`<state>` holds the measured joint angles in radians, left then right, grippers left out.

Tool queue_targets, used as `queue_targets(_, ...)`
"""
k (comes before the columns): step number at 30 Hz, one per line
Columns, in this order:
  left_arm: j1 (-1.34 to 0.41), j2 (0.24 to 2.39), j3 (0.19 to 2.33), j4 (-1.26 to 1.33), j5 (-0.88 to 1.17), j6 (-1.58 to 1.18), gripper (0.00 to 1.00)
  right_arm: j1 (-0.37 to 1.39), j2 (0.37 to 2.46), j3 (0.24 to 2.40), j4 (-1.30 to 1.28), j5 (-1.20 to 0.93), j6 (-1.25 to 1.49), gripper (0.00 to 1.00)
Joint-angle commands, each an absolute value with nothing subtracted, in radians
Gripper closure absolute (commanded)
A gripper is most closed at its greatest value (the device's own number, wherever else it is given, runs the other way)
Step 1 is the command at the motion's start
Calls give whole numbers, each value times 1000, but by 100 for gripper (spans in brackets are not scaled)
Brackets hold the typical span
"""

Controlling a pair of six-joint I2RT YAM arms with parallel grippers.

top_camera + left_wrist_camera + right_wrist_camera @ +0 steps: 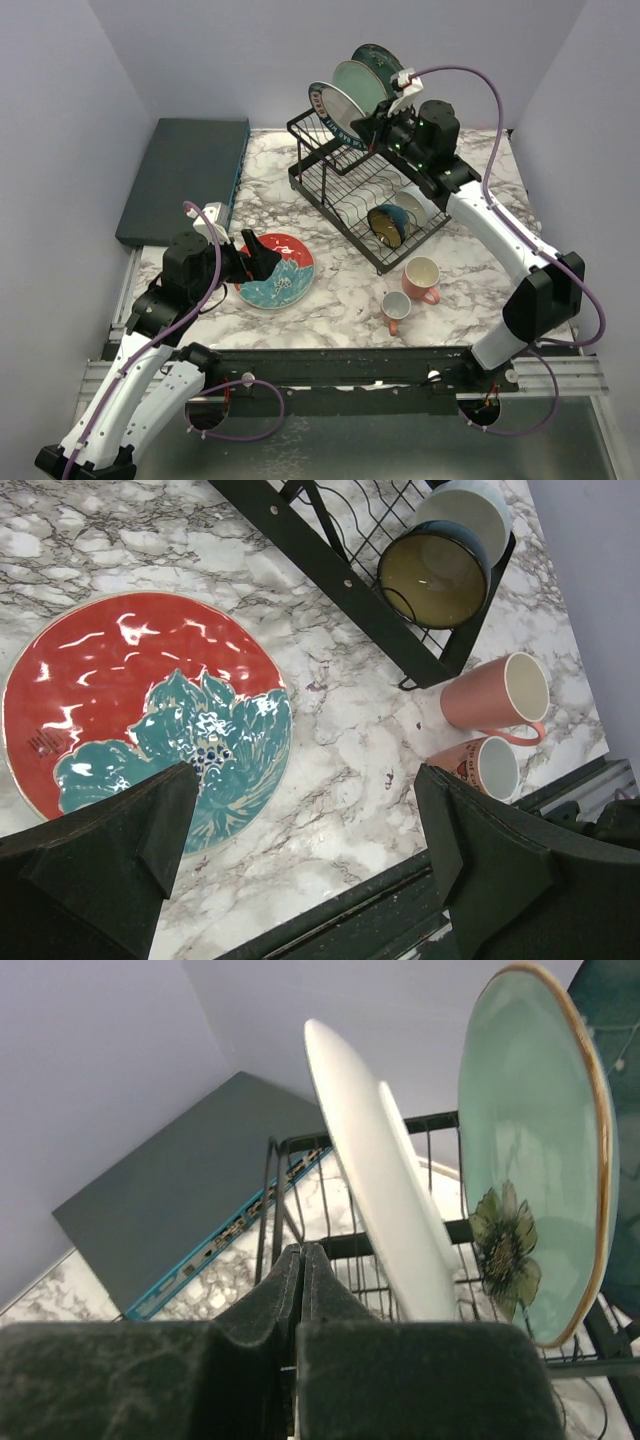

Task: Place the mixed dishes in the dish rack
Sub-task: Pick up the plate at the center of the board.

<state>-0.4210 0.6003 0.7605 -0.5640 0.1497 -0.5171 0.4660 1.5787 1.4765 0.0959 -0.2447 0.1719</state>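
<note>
Left tool [305, 790] open, empty, over rim of flat red-and-teal round ceramic plate [130, 680]; left arm nearer. Right tool [302, 1260] closed, empty, at black wire rack [337, 225].

Top basket of the dish rack [345, 195] is pretty jammed: the white blue-rimmed plate [335, 105], pale green plate [358, 82] and dark teal plate [380, 60] stand on edge with only slim gaps, and the right gripper [363, 125], jaws pinched together, sits just beside the white one. In the slotted base the dark bowl [386, 224] and white bowl [412, 207] fill the right end, but the slots to their left look free. On the marble table [340, 285] there's an open lane between the red-and-teal plate [277, 270] and the big pink mug [422, 279] and small pink mug [396, 310], plus a bare strip between rack and dark slab [185, 178].
</note>
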Motion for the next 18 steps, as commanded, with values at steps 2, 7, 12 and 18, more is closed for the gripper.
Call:
queue_targets(2, -420, 593, 755, -558, 129, -516, 1, 472, 1659, 1582, 85, -109, 135, 99)
queue_targets(7, -420, 598, 756, -558, 130, -514, 1, 472, 1711, 1636, 87, -4, 105, 99)
queue_targets(12, -420, 604, 756, -558, 132, -512, 1, 471, 1729, 1648, 107, 70, 85, 99)
queue_targets(18, -420, 611, 756, -558, 132, -513, 1, 471, 1724, 1644, 125, 38, 83, 99)
